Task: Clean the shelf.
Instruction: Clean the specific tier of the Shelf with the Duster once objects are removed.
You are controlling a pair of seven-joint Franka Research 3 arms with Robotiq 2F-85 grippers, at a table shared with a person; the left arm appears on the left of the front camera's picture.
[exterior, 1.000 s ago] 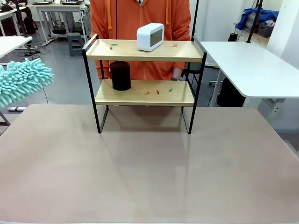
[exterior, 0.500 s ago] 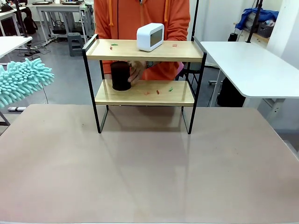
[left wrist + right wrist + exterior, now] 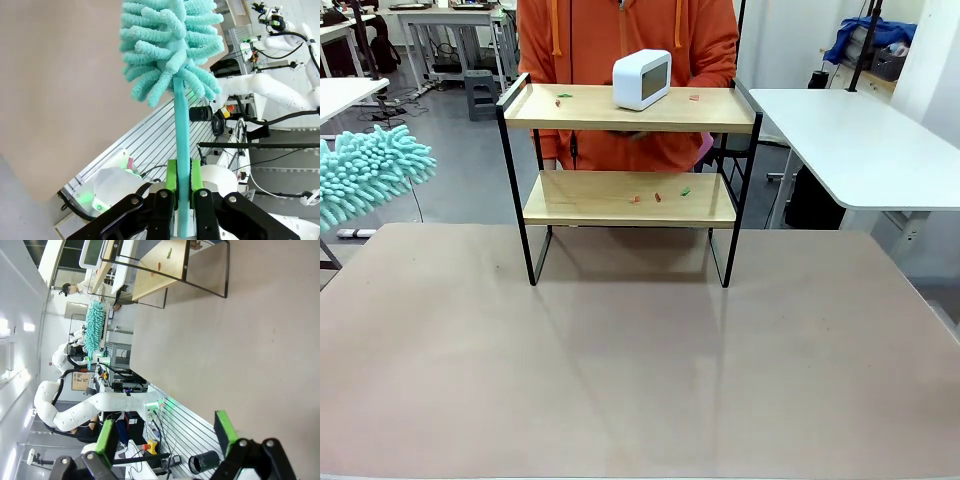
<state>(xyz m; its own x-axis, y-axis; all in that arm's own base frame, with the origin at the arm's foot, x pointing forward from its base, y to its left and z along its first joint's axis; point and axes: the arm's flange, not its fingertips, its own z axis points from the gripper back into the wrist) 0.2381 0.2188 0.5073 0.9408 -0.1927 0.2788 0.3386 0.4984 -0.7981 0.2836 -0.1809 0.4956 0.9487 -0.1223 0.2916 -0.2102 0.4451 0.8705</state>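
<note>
Table point(image 3: 240, 350) — shelf point(image 3: 150, 280) beyond right end effector point(image 3: 166, 435)

One shelf point(image 3: 590, 195) with two boards stands at upper centre of the front view. One white box point(image 3: 642, 79) sits on top. Six small scraps point(image 3: 658, 197) can be made out, three per board. One duster point(image 3: 370, 180) shows at the left edge, and one person point(image 3: 620, 30) stands behind.

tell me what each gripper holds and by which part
The left gripper is shut on the teal duster, clamping its handle well below the fluffy head. The right gripper is open, holding nothing.
</note>
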